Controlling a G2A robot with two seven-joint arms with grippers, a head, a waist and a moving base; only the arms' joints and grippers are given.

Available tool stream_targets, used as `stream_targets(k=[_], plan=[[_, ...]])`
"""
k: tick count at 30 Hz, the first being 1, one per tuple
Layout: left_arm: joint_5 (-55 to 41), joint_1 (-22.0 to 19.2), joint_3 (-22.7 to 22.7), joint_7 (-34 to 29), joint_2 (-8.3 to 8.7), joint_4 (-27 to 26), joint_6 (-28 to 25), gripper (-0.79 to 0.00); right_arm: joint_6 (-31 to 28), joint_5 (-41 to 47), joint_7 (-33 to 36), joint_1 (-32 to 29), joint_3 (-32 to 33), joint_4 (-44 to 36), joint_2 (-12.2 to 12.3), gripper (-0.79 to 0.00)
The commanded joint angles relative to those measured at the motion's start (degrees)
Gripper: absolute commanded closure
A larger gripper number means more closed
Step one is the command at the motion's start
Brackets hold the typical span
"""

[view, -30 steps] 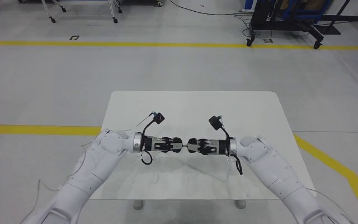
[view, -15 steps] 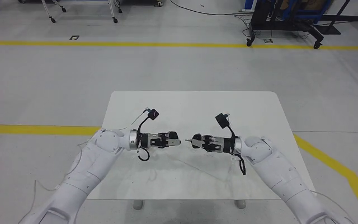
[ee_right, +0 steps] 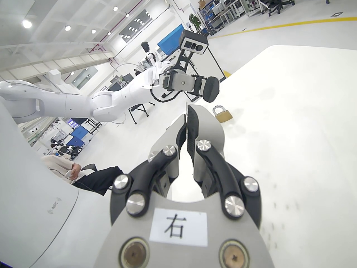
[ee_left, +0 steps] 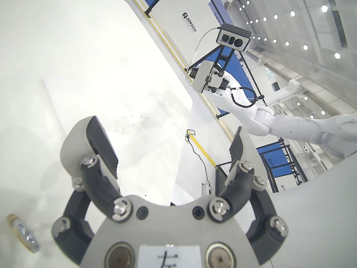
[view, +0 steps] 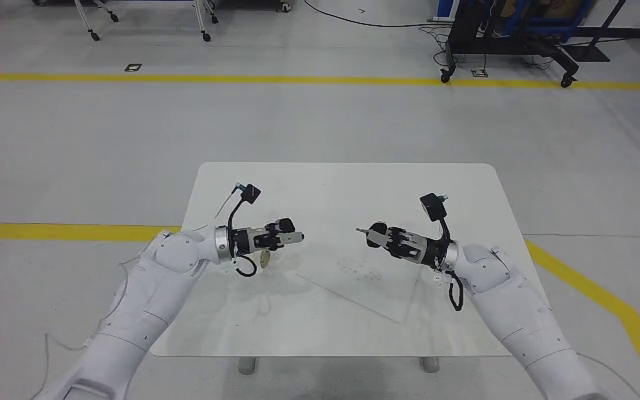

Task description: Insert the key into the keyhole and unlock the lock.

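Observation:
A small brass padlock (view: 266,259) with a silver shackle lies on the white table (view: 340,190), just below my left gripper (view: 291,238). That gripper (ee_left: 167,143) hovers open with nothing between its ribbed pads, and the padlock (ee_left: 22,232) sits off to one side of it. My right gripper (view: 372,235) hangs over the table's middle right, apart from the left one. It (ee_right: 187,121) is shut on a thin metal key (ee_right: 186,110) whose tip pokes out past the fingertips. The padlock (ee_right: 222,114) rests on the table beyond the key.
The table's near edge (view: 300,355) lies close under both arms. Faint scuff marks (view: 355,268) dot the middle of the tabletop. Floor with yellow lines (view: 80,232) surrounds the table.
The two grippers met at the table's middle, then drew apart to their own sides. The padlock now lies on the table by the left gripper, which stands open.

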Motion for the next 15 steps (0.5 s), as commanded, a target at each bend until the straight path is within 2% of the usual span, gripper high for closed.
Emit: stream_targets(k=[1, 4, 6, 11, 15], plan=[[4.62, 0.44, 0.30, 1.27, 0.12, -1.97, 1.24, -0.785, 0.00, 0.00, 0.00, 0.00, 0.00, 0.00, 0.00, 0.000], [13.43, 2.69, -0.78, 5.20, 0.79, -7.66, 2.28, -0.785, 0.00, 0.00, 0.00, 0.00, 0.00, 0.00, 0.00, 0.000], [18.11, 5.07, -3.62, 7.21, 1.79, -11.92, 3.16, -0.785, 0.00, 0.00, 0.00, 0.00, 0.00, 0.00, 0.00, 0.000], [29.37, 14.32, -14.39, 7.27, 5.13, -25.17, 5.17, -0.785, 0.00, 0.00, 0.00, 0.00, 0.00, 0.00, 0.00, 0.000], [40.44, 21.68, -21.23, 5.61, 6.95, -33.63, 10.10, -0.785, 0.00, 0.00, 0.00, 0.00, 0.00, 0.00, 0.00, 0.000]])
